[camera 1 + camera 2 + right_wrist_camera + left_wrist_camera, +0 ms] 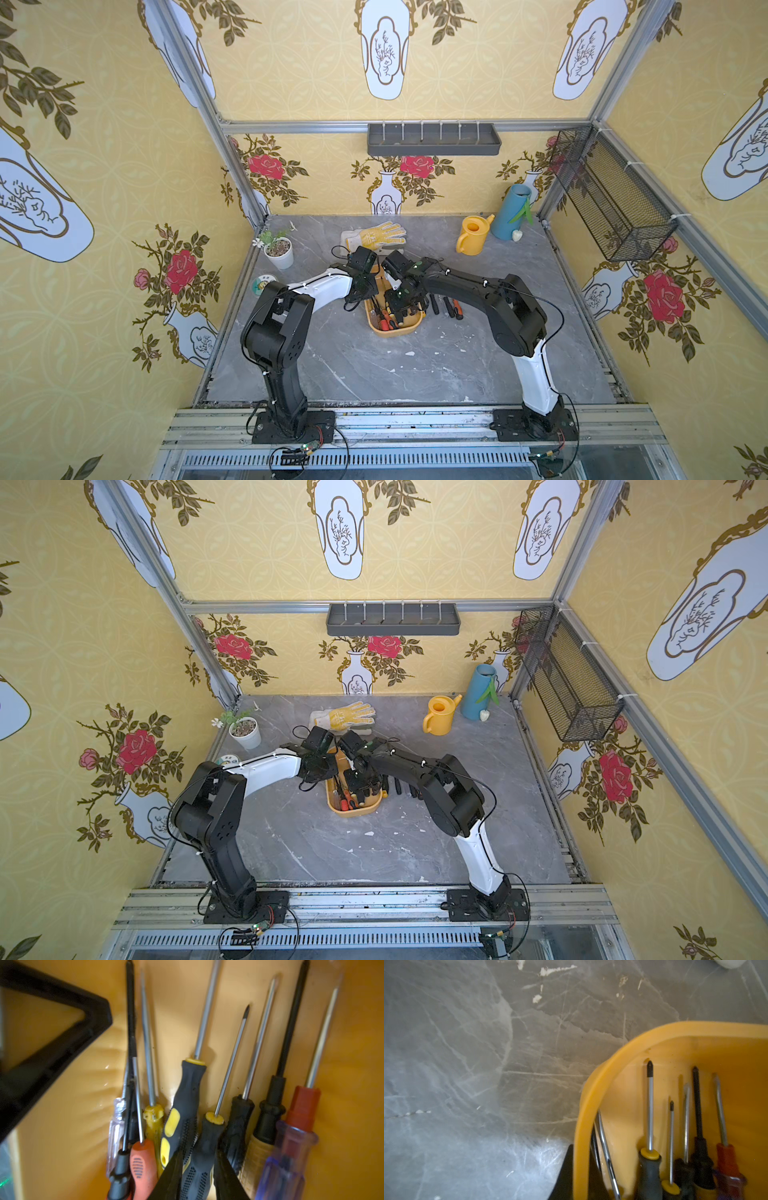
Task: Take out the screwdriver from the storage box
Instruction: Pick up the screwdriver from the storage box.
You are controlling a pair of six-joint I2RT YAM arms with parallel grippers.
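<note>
The yellow-orange storage box [409, 328] lies mid-table in both top views and holds several screwdrivers [384, 320] side by side. My left gripper [581, 1147] is shut on the box's side wall [695, 1028], one finger outside it and one inside. My right gripper [198, 1153] reaches down into the box. Its fingers are closing on both sides of the handle of a small grey screwdriver with a yellow collar [209, 1132], which lies between a larger grey-yellow one [187, 1095] and a black one [239, 1118]. From above, the wrists hide both grippers' fingers.
Three screwdrivers [451, 307] lie on the table right of the box. A glove [380, 237] lies behind it, with a yellow watering can [471, 237], a blue vase [511, 212] and a plant pot [278, 251]. The walls carry a grey tray [434, 139] and a mesh basket [611, 195].
</note>
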